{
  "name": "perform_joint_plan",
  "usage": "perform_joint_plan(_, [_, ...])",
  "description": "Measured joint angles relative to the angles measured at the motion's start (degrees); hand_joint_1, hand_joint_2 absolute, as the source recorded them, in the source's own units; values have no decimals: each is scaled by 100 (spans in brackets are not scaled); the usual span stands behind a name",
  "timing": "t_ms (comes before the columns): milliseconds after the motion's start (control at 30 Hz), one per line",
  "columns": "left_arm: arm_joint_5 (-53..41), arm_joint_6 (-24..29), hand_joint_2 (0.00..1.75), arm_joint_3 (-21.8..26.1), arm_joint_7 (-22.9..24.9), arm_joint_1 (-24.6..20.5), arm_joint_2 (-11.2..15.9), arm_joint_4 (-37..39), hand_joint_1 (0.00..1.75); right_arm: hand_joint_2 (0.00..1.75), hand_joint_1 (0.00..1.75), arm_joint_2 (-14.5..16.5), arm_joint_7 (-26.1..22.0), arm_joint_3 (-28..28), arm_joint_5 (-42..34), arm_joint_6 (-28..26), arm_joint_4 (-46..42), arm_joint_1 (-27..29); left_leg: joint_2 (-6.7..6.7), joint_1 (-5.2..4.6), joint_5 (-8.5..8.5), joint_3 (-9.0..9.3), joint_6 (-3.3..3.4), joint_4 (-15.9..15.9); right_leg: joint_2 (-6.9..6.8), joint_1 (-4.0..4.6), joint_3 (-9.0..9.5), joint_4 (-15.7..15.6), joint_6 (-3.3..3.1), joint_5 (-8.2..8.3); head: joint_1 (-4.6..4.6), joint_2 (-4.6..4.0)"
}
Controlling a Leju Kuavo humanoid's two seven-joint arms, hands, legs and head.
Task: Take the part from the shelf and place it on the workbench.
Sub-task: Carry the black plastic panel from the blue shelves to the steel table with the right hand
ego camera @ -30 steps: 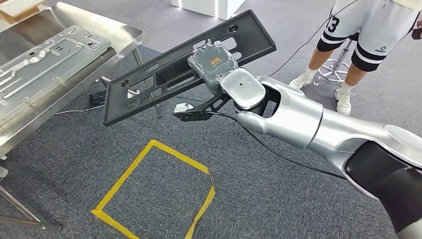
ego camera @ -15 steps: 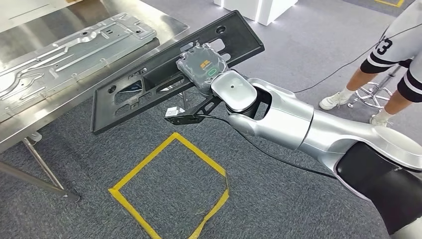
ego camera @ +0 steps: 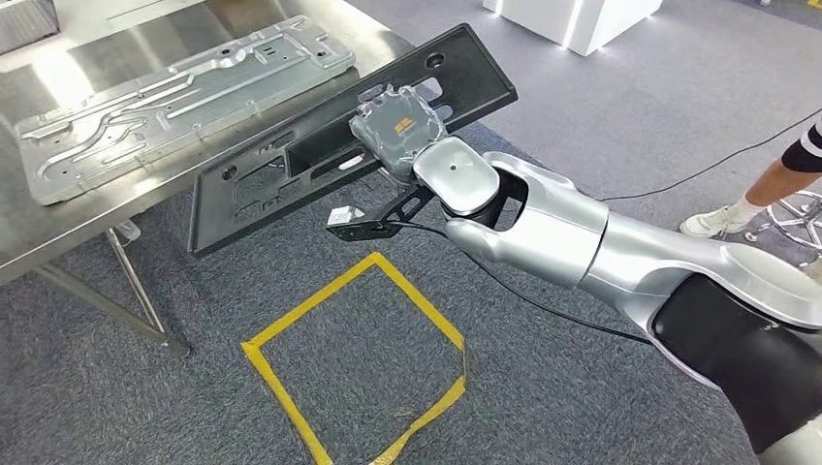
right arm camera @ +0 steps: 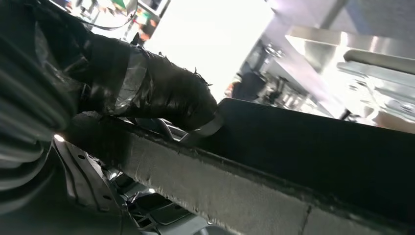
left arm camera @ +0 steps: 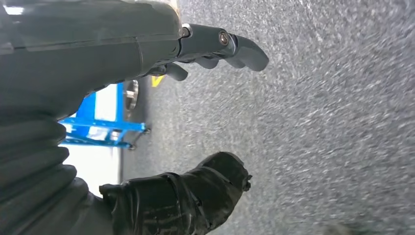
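Observation:
My right hand (ego camera: 399, 128) grips a long black plastic panel (ego camera: 281, 165) with cut-outs and holds it tilted in the air, its far end over the floor past the corner of the steel workbench (ego camera: 58, 228). In the right wrist view the taped thumb (right arm camera: 161, 93) presses on the panel's dark edge (right arm camera: 313, 152). My left hand (left arm camera: 195, 112) hangs over grey carpet with fingers (left arm camera: 230, 46) and thumb apart and nothing between them.
A stamped silver metal sheet (ego camera: 184, 92) lies on the workbench. Yellow tape (ego camera: 359, 358) marks a square on the carpet below the panel. A person's leg (ego camera: 766, 189) and a stool base stand at the right. A white block (ego camera: 582, 17) sits at the back.
The camera has turned, so the workbench and tape square have slid right in the picture. The panel stays in my right hand, now closer to the bench.

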Motion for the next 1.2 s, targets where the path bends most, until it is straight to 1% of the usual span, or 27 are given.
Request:
perform_joint_plan(33, [10,1,175,-1,-1,-5,2,0,0,175,175,2,0,1,1,0,7,6,41,3,-91,-144,-4,287,-65,11,-1,0,-7,-6,-2,0])
perform_joint_plan(67, [26,2,175,-1,-3,-5,2,0,0,175,175,2,-1,1,2,1,14,14,57,5,-93,-203,2,404,-132,21,0,1,-14,-12,-3,0])
perform_joint_plan(100, [47,2,175,-1,-6,-4,2,0,0,175,175,2,-3,1,4,1,21,20,66,3,5,-151,18,304,-191,32,5,1,-18,-19,-3,0])
perform_joint_plan(133, [71,2,175,0,-13,0,2,0,0,175,175,2,-5,1,5,0,26,21,74,-1,174,9,42,9,-235,44,14,1,-17,-28,-2,0])
perform_joint_plan(167, [90,5,175,1,-22,2,3,0,0,175,175,2,-8,1,7,-1,28,19,95,-14,344,228,77,-409,-276,53,28,0,-11,-38,-1,0])
perform_joint_plan(233, [115,15,175,2,-37,1,9,0,0,175,175,1,-21,1,7,-11,28,7,142,-65,524,590,145,-1043,-340,70,49,-18,21,-51,2,0])
perform_joint_plan(267, [121,23,175,2,-36,1,11,0,0,175,175,1,-40,1,3,-24,27,4,157,-93,528,664,173,-1179,-370,71,55,-30,43,-50,2,0])
perform_joint_plan(333, [130,46,175,3,-11,10,17,0,0,175,175,4,-94,1,-13,-55,22,6,144,-118,528,694,214,-1228,-400,65,75,-64,97,-41,2,0])
perform_joint_plan(367, [134,60,175,3,15,20,19,0,0,175,175,3,-122,1,-21,-67,19,11,137,-100,543,723,233,-1267,-369,61,78,-62,127,-50,4,0])
perform_joint_plan(400, [139,71,175,4,51,25,21,0,0,175,175,3,-140,1,-26,-72,15,13,130,-82,560,760,252,-1313,-288,57,54,0,154,-100,6,0])
perform_joint_plan(433, [144,78,175,4,93,24,21,0,0,175,175,1,-152,1,-28,-73,13,10,127,-62,580,794,273,-1360,-182,56,-28,178,174,-208,14,0])
perform_joint_plan(467, [146,78,175,4,130,18,20,0,0,175,175,-2,-157,1,-28,-73,13,10,125,-50,590,815,286,-1383,-71,52,-177,477,188,-361,18,0])
perform_joint_plan(533, [146,69,175,5,169,-2,20,0,0,175,175,-4,-160,1,-30,-74,16,29,109,-54,584,818,313,-1382,37,52,-565,1221,201,-658,24,0])
perform_joint_plan(567, [143,56,175,6,168,-10,20,0,0,175,175,-5,-162,2,-30,-74,20,53,94,-53,576,817,321,-1371,48,50,-707,1463,208,-701,23,0])
perform_joint_plan(600, [138,40,175,6,158,-13,20,0,0,175,175,-6,-163,2,-30,-74,25,78,74,-50,566,815,323,-1354,51,44,-755,1505,214,-640,25,0])
perform_joint_plan(633, [131,23,175,6,139,-15,17,0,0,175,175,-7,-165,2,-30,-74,28,96,49,-44,550,814,317,-1328,50,34,-690,1325,219,-482,24,0])
perform_joint_plan(700, [121,3,175,6,91,-14,12,0,0,175,175,-7,-166,2,-29,-74,33,105,-4,-35,497,800,272,-1246,65,10,-349,592,230,-111,24,0])
perform_joint_plan(733, [117,-1,175,6,70,-14,10,0,0,175,175,-3,-166,2,-29,-75,34,98,-29,-40,466,778,238,-1192,80,6,-201,287,218,-3,19,0])
perform_joint_plan(767, [113,-1,175,6,55,-15,11,0,0,175,175,1,-168,1,-33,-79,36,94,-46,-45,445,753,206,-1151,91,13,-117,115,200,32,18,0])
perform_joint_plan(867, [98,10,175,7,30,-11,8,1,0,175,175,10,-174,1,-76,-101,41,103,-63,-40,430,707,135,-1121,78,35,-92,53,100,29,16,0])
perform_joint_plan(933, [90,20,175,8,27,-2,-7,1,0,175,175,15,-180,1,-95,-114,52,108,-21,-25,294,618,72,-929,57,12,-76,24,34,48,10,0])
perform_joint_plan(967, [87,25,175,8,27,-1,-13,1,0,175,175,18,-184,1,-98,-122,59,111,8,-15,151,501,36,-679,50,2,-68,12,6,53,3,0])
perform_joint_plan(1033, [85,33,175,8,26,-7,-12,0,0,175,175,21,-201,2,-98,-139,74,131,44,1,-168,163,-13,30,47,4,-63,10,-18,49,1,0])
perform_joint_plan(1067, [85,36,175,8,26,-10,-10,0,0,175,175,21,-205,2,-98,-144,80,150,52,4,-249,23,-21,301,44,8,-62,10,-22,45,-1,0])
perform_joint_plan(1100, [85,37,175,8,25,-8,-9,0,0,175,175,22,-209,3,-98,-146,86,172,56,5,-232,-37,-18,399,42,12,-60,11,-24,41,1,0])
perform_joint_plan(1133, [85,37,175,8,25,-6,-11,0,0,175,175,22,-210,3,-98,-146,91,189,58,4,-115,6,-2,286,42,19,-56,12,-23,36,0,0])
perform_joint_plan(1200, [85,39,175,8,26,-2,-13,0,0,175,175,24,-210,3,-98,-148,97,202,66,-9,266,341,67,-428,41,34,-38,9,-17,23,2,0])
